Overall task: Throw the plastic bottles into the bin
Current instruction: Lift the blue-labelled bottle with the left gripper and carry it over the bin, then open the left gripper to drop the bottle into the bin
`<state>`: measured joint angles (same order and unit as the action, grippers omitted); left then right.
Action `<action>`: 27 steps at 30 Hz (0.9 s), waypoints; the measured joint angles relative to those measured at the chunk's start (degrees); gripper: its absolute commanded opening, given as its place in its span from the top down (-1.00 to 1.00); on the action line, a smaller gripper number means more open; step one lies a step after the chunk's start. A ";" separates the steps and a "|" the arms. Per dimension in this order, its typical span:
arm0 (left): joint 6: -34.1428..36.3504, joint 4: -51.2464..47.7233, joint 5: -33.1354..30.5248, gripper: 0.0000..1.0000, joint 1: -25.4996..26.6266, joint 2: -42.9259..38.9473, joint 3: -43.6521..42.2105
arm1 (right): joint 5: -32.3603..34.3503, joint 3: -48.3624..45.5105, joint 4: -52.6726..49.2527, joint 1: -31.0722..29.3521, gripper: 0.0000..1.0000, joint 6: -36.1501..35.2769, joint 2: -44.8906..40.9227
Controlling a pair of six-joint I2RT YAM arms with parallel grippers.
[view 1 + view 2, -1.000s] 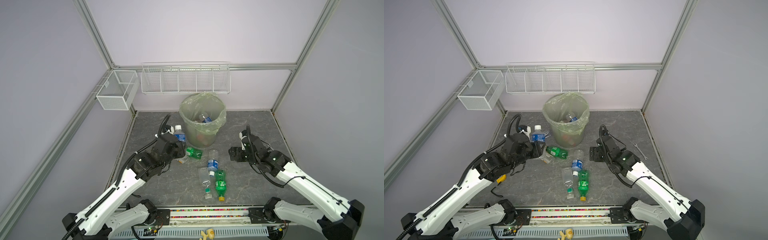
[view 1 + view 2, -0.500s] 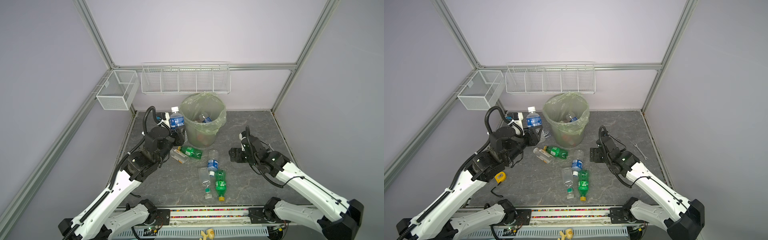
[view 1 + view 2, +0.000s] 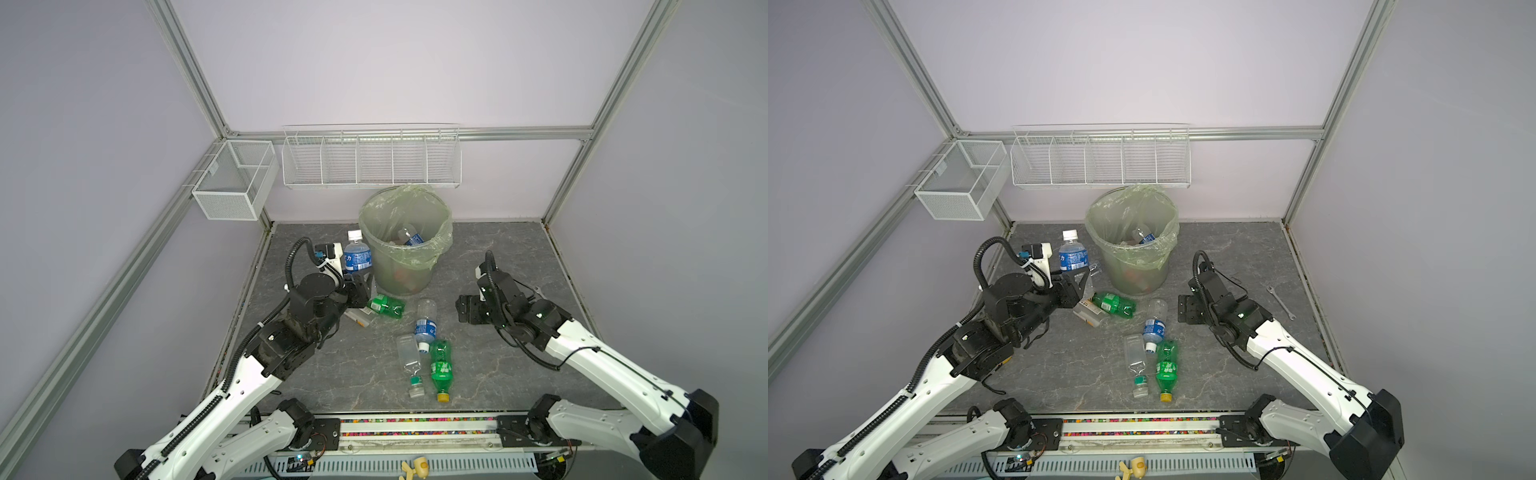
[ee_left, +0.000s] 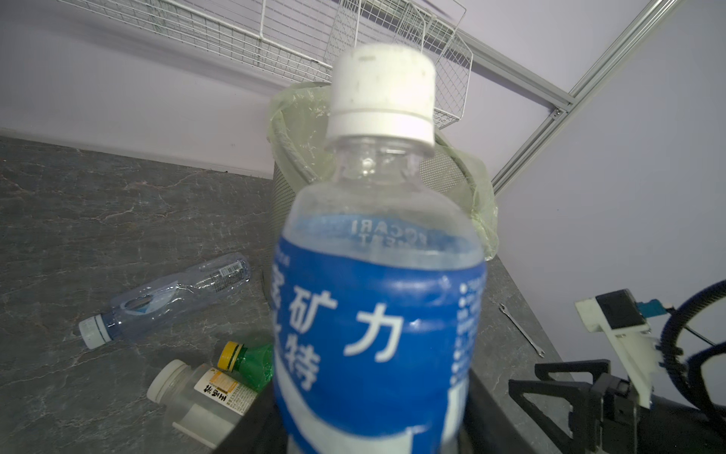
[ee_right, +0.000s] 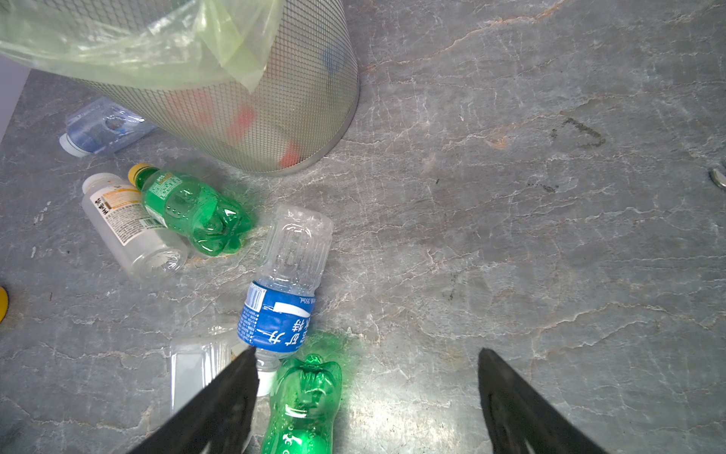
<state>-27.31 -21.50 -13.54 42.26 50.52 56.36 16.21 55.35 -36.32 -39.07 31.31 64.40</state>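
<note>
The left gripper is clamped on the lower body of a blue-labelled bottle. It holds the bottle upright, white cap on top, just beside the bin at the bin's 9 o'clock in both top views, outside the rim. The left wrist view shows clear plastic at the bottle's shoulder and a glossy blue wrap printed with white characters.

The bin is a round, tapering mesh bucket lined with a thin, crinkled pale-green bag folded over its rim. A bottle in the bin shows through the opening.

Loose bottles lie on their sides on the grey, marble-veined table at the bin's 6 o'clock. Nearest the bin, a green yellow-capped bottle rests against a clear white-labelled bottle. Farther out lie a second blue-labelled bottle, a flattened clear bottle and another green bottle, close together.

The right gripper hangs at the bin's 4 o'clock, its jaws spread wide with nothing between them.

A second ago the left gripper held the bottle lower, close to the green yellow-capped bottle. It has since carried the bottle up alongside the bin wall. The right arm has shifted slightly and the loose bottles have not moved.
</note>
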 measured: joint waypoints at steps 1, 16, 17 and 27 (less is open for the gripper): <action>0.07 -0.35 0.28 -0.06 0.00 0.63 0.37 | 0.00 0.00 0.15 0.02 -0.77 0.00 0.17; 6.80 -14.82 3.19 -0.88 -1.40 43.80 55.49 | -1.05 0.00 0.68 0.04 -0.77 0.31 0.04; 7.13 -16.44 2.99 -0.97 -1.68 47.41 60.33 | -1.09 0.00 0.66 0.04 -0.77 0.44 -0.33; 10.05 -26.34 0.85 -0.99 -2.93 52.74 69.13 | -1.07 0.00 -0.28 0.04 -0.76 0.90 -6.36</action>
<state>-17.26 -47.83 -12.69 39.33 103.26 125.49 15.14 55.35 -36.60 -39.03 32.21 58.04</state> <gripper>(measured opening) 0.993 0.884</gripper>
